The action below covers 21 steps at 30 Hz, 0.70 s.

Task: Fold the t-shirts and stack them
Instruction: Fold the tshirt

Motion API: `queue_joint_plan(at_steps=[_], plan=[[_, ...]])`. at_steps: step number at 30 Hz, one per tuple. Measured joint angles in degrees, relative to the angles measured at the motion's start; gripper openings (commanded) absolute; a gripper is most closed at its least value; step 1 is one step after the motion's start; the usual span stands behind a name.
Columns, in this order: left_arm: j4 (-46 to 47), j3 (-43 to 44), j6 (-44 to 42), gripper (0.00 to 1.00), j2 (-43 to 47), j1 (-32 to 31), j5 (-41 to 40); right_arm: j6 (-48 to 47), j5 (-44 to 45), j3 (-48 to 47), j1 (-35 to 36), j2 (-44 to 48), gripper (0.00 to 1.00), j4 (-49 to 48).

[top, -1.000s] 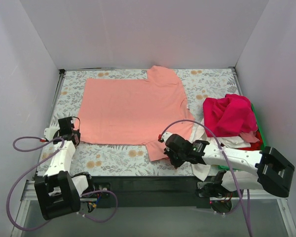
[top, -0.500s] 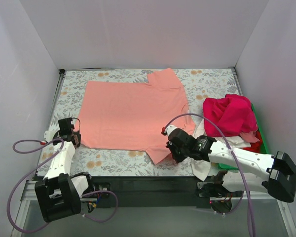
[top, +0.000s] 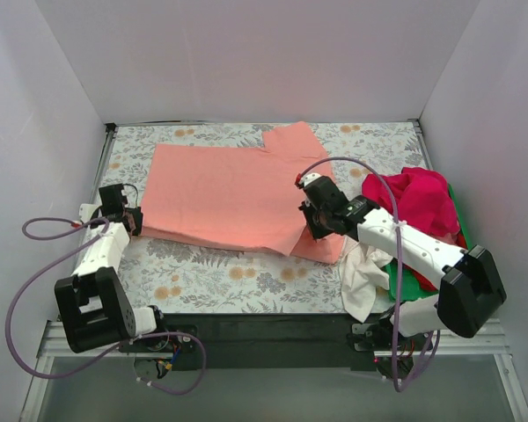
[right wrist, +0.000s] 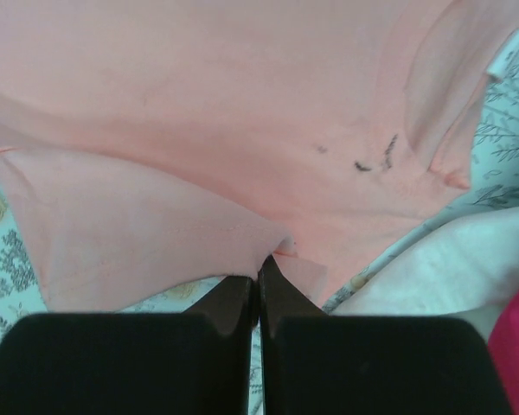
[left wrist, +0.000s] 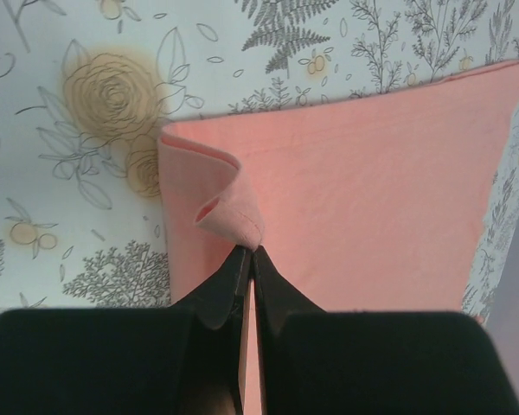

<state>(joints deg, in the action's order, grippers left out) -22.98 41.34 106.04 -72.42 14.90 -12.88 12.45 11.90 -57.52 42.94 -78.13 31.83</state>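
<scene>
Floral tabletop (top: 202, 280) carries the salmon-pink t-shirt (top: 220, 189) mid-frame. The left gripper (left wrist: 249, 252) and right gripper (right wrist: 259, 262) each pinch its lower edge thinly; uneven pulling could slip the cloth free, skewing the fold.

Bright even overhead light, faint soft shadows, overhead view sharp, wrist views slightly soft, near fingers (left wrist: 221, 303) blurred

salmon-pink t-shirt (top: 220, 189); magenta shirt (top: 414, 207); white shirt (top: 361, 277); green tray (top: 403, 283); tablecloth (top: 211, 272) pale floral (orange roses, grey ferns).
</scene>
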Motion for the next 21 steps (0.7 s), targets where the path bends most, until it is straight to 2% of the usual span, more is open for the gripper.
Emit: queue_joint_plan(at_steps=[18, 21], plan=[[6.32, 9.97, -3.85, 0.00, -16.11, 0.00, 3.54, -11.80, -2.73, -20.65, -11.76, -18.38, 0.01, -0.26], [6.71, 11.34, -4.09, 0.00, -18.21, 0.00, 3.63, -14.01, -4.26, -25.14, -13.57, -22.80, 0.05, -0.20]])
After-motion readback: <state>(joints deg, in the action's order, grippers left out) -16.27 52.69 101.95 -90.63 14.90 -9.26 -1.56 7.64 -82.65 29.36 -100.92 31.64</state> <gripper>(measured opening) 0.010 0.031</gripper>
